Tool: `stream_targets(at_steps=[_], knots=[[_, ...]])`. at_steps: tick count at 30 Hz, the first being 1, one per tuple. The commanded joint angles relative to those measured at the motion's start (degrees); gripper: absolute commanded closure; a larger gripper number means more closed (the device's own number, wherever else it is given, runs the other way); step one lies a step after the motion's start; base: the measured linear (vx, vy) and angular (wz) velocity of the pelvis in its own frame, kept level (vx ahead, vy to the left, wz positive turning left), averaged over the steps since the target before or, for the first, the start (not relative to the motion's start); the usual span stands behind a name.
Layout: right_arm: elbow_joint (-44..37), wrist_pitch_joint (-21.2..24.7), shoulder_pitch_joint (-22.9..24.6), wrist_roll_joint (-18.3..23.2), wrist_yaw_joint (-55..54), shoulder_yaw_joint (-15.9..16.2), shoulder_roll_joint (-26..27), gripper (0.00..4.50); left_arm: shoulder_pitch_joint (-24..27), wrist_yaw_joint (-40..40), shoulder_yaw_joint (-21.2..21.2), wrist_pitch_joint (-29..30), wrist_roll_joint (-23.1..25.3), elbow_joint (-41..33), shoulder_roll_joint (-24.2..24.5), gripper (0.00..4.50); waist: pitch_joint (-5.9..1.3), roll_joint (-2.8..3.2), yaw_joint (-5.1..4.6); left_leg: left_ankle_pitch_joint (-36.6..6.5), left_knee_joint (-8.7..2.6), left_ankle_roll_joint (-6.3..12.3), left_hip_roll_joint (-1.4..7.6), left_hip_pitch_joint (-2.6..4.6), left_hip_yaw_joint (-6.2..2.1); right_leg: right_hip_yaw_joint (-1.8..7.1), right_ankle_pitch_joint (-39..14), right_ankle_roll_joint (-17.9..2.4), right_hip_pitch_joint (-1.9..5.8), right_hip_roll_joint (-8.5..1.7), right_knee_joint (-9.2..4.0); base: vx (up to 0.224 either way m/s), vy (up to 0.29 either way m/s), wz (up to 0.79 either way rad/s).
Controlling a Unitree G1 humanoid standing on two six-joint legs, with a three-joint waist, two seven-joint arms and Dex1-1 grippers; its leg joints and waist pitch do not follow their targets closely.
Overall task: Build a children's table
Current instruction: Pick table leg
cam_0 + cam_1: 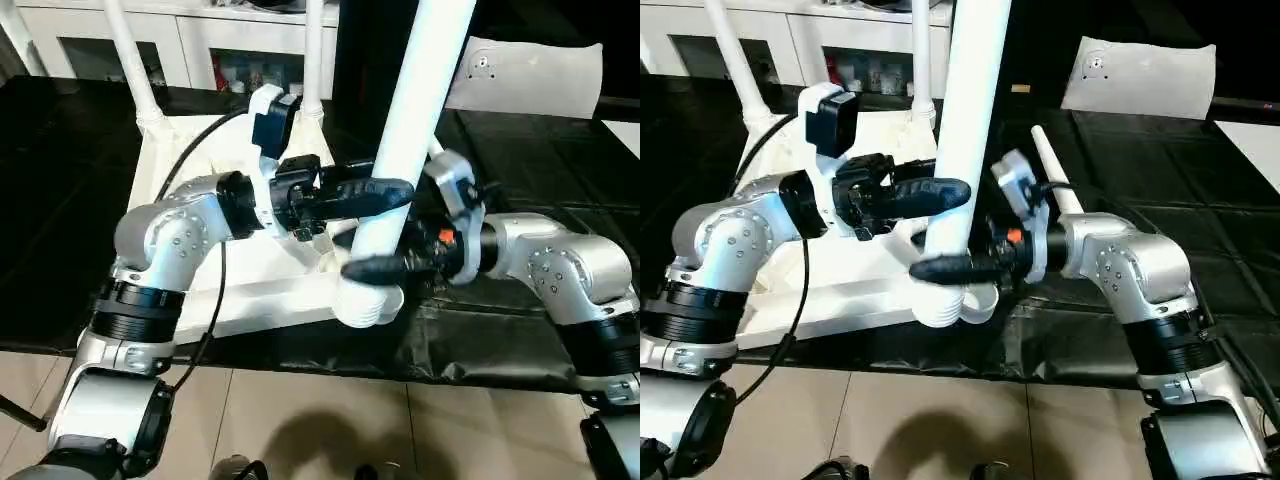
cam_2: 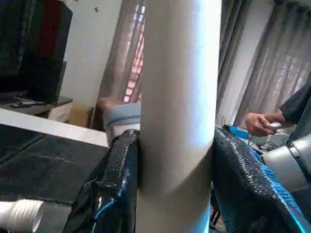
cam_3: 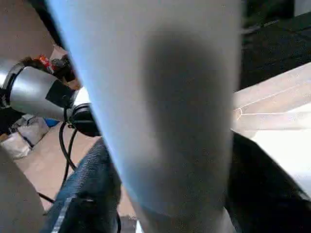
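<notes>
**Desk:** What is shown at centre frame?

**Caption:** A long white tube leg [image 1: 415,130] is held near upright at the middle of the head view, its ribbed lower end [image 1: 365,300] set at the near edge of the upturned table top [image 1: 190,150]. The left gripper [image 1: 375,195] is clamped around the tube, one black finger [image 2: 114,184] pressed on each side. The right gripper [image 1: 380,268] is wrapped around it lower down; whether it is fully tightened cannot be told.

**Desk:** How is the piece expected to handle?

**Caption:** The leg is judged light, hollow and stiff, its smooth plastic likely slippery. A hold low on the thicker end is favoured. Two fitted legs [image 1: 130,55] are seen at upper left.
</notes>
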Motion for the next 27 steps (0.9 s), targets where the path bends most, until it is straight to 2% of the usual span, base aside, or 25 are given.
stream_targets(at_steps=[1, 7, 13, 14, 15, 16, 19, 20, 21, 22, 23, 24, 25, 27], knots=[[-0.5, -1.0, -0.2, -0.8, 1.3, 0.7, -0.6, 1.91, -2.1, -0.4, -0.2, -1.1, 1.0, 0.4, -0.1, 2.64, -4.86, -0.57, 0.32, -9.1, -3.80, 0.95, 0.32, 0.45, 0.38, 1.79, -20.3, -7.8, 4.29, -2.62, -4.23, 0.000, 0.000, 0.00], [-0.1, -1.6, -0.3, -1.1, 1.1, 0.5, -0.2, 2.44, -2.5, -0.1, 0.0, -1.6, 1.4, 1.1, -0.4, 2.65, -4.93, -0.40, 0.34, -9.0, -3.75, 1.11, 0.32, 0.51, 0.39, 1.79, -18.9, -8.5, 4.25, -2.57, -4.13, 0.000, 0.000, 0.00], [-0.4, -1.4, 0.1, -1.0, 1.4, 0.4, -0.1, 2.54, -2.7, 0.7, 0.4, -2.6, 2.3, 1.9, -0.7, 2.65, -4.94, -0.44, 0.35, -9.0, -3.76, 1.22, 0.35, 0.47, 0.36, 1.76, -18.7, -8.8, 4.33, -2.57, -4.10, 0.000, 0.000, 0.00], [-0.6, -1.4, 0.4, -1.1, 1.3, 0.3, 0.0, 2.54, -2.4, 0.9, 0.1, -3.3, 3.1, 1.5, -0.4, 2.65, -4.96, -0.06, 0.43, -9.1, -3.75, 1.15, 0.34, 0.48, 0.30, 1.75, -18.5, -8.9, 4.34, -2.61, -4.04, 0.000, 0.000, 0.00], [-0.7, -1.5, 0.5, -1.3, 1.0, 0.3, 0.0, 2.55, -2.3, 1.8, 0.0, -3.5, 3.8, 1.2, -0.3, 2.65, -4.93, 0.07, 0.39, -9.5, -3.79, 1.08, 0.35, 0.53, 0.29, 1.73, -18.6, -8.9, 4.29, -2.54, -4.14, 0.000, 0.000, 0.00], [-0.7, -1.5, 0.6, -1.4, 0.8, 0.3, 0.0, 2.56, -2.2, 2.5, 0.0, -3.6, 4.2, 1.1, -0.3, 2.65, -4.95, -0.06, 0.36, -9.6, -3.79, 1.04, 0.36, 0.53, 0.31, 1.74, -18.5, -8.9, 4.32, -2.53, -4.18, 0.000, 0.000, 0.00], [-1.2, -0.9, 1.2, -1.1, 0.1, 0.2, 0.1, 2.56, -1.7, 1.0, 0.4, -1.3, 1.8, -0.7, -0.2, 2.65, -5.00, -0.13, 0.42, -9.4, -3.79, 1.02, 0.36, 0.52, 0.30, 1.72, -17.8, -9.4, 4.40, -2.54, -3.97, 0.000, 0.000, 0.00], [-1.8, -0.2, 1.8, -0.3, -0.9, -0.4, 0.5, 2.56, -1.4, 1.1, 0.9, -0.4, 0.6, -1.6, -0.4, 2.65, -4.99, 0.23, 0.47, -9.4, -3.80, 0.95, 0.37, 0.54, 0.24, 1.74, -17.7, -9.5, 4.39, -2.57, -3.94, 0.000, 0.000, 0.00], [-2.0, 0.0, 1.9, -0.1, -1.1, -0.5, 0.6, 2.56, -1.4, 1.2, 0.9, -0.2, 0.4, -1.8, -0.5, 2.65, -4.93, 0.07, 0.42, -9.8, -3.82, 0.89, 0.42, 0.58, 0.28, 1.73, -17.6, -9.7, 4.33, -2.53, -4.01, 0.000, 0.000, 0.00], [-2.1, 0.1, 2.0, 0.0, -1.3, -0.6, 0.7, 2.56, -1.4, 1.2, 1.0, 0.0, 0.1, -2.0, -0.6, 2.30, -4.97, 0.05, 0.39, -9.9, -3.82, 0.88, 0.37, 0.58, 0.28, 1.70, -17.6, -9.7, 4.36, -2.48, -3.98, 0.000, 0.000, 0.00], [-2.6, 0.1, 2.5, 0.5, -2.1, -1.2, 1.3, 2.56, -1.2, 1.5, 1.4, 0.3, -0.5, -2.7, -0.9, 1.95, -4.98, 0.41, 0.47, -10.1, -3.83, 0.75, 0.35, 0.62, 0.23, 1.68, -17.7, -9.9, 4.35, -2.53, -3.99, 0.000, 0.000, 0.00], [-2.9, -0.2, 2.8, 0.8, -2.9, -1.8, 2.1, 2.56, -0.9, 1.8, 1.7, 0.8, -1.3, -3.3, -1.2, 1.93, -4.98, 0.55, 0.47, -10.3, -3.82, 0.67, 0.39, 0.63, 0.23, 1.70, -17.7, -10.0, 4.30, -2.57, -4.05, 0.000, 0.000, 0.00], [-3.0, -0.5, 3.1, 0.8, -4.0, -2.3, 2.7, 2.56, -0.8, 1.9, 1.8, 0.8, -1.6, -3.7, -1.4, 1.93, -5.04, 0.35, 0.44, -10.6, -3.84, 0.61, 0.40, 0.61, 0.18, 1.63, -17.3, -10.1, 4.39, -2.54, -4.04, 0.000, 0.000, 0.00], [-3.8, -0.8, 3.9, 0.7, -7.8, -3.5, 4.7, 2.57, 0.2, 3.4, 2.7, 0.7, -2.7, -5.4, -2.6, 1.69, -5.04, 0.67, 0.35, -10.6, -3.90, 0.23, 0.42, 0.61, 0.12, 1.59, -16.5, -10.5, 4.28, -2.53, -4.01, 0.000, 0.000, 0.00]])
